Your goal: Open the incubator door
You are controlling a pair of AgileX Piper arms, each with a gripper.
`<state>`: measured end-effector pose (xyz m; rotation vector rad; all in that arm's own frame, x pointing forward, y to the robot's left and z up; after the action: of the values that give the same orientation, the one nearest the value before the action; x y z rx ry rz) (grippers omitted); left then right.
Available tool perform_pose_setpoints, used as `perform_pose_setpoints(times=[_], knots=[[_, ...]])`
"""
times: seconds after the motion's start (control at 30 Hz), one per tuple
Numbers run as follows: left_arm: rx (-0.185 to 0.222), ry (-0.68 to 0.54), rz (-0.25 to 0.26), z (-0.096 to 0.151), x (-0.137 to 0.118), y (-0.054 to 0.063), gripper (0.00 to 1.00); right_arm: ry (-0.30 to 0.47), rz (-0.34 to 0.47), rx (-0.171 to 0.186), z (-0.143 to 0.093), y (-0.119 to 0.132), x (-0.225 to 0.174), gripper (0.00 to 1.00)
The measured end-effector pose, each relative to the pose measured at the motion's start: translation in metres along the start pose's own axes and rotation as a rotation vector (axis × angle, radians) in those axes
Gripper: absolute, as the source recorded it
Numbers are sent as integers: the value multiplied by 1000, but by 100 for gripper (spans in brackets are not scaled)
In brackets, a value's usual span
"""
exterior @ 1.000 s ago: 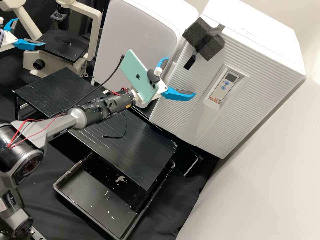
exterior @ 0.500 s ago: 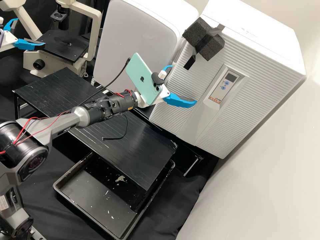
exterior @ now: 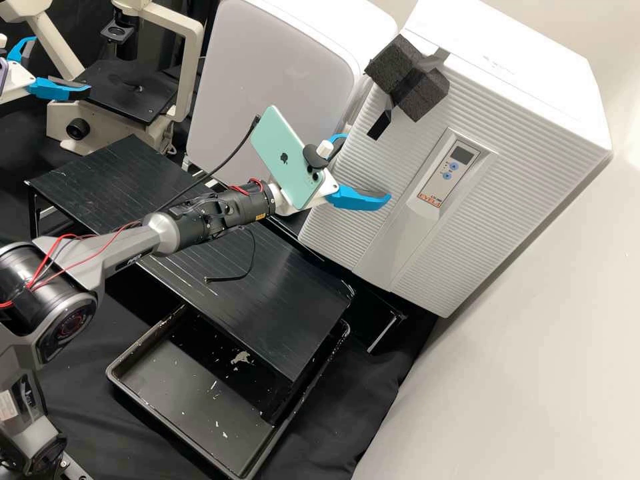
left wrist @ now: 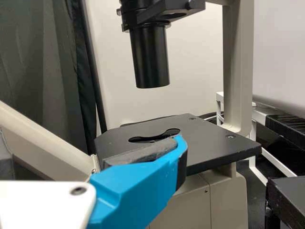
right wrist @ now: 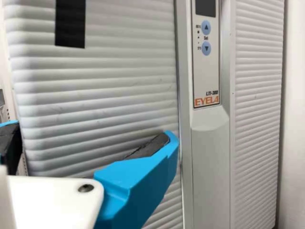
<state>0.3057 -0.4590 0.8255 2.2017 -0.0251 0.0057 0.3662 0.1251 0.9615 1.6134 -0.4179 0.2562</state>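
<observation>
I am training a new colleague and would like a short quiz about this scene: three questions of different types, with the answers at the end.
1. True or false: the door of the incubator is closed.
2. Multiple choice: which of these is nearest to the left gripper?
A) the microscope
B) the incubator
C) the black tray
3. Fill in one word, "open" or "shut": the right gripper is ____.

Key: 1 true; 2 A; 3 open.

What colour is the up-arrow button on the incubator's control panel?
The up-arrow button is light blue; it shows best in the right wrist view.
</observation>
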Motion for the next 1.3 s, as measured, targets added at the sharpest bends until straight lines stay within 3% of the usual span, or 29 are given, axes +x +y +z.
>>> perform_pose_setpoints(times=[0.8, 1.03, 1.3], knots=[[0, 0, 0, 0, 0, 0, 100, -16, -14, -7, -6, 1, -5, 0], [0, 0, 0, 0, 0, 0, 100, -3, -29, 3, -11, 12, -22, 0], [0, 0, 0, 0, 0, 0, 100, 43, 20, 29, -24, 40, -48, 0]])
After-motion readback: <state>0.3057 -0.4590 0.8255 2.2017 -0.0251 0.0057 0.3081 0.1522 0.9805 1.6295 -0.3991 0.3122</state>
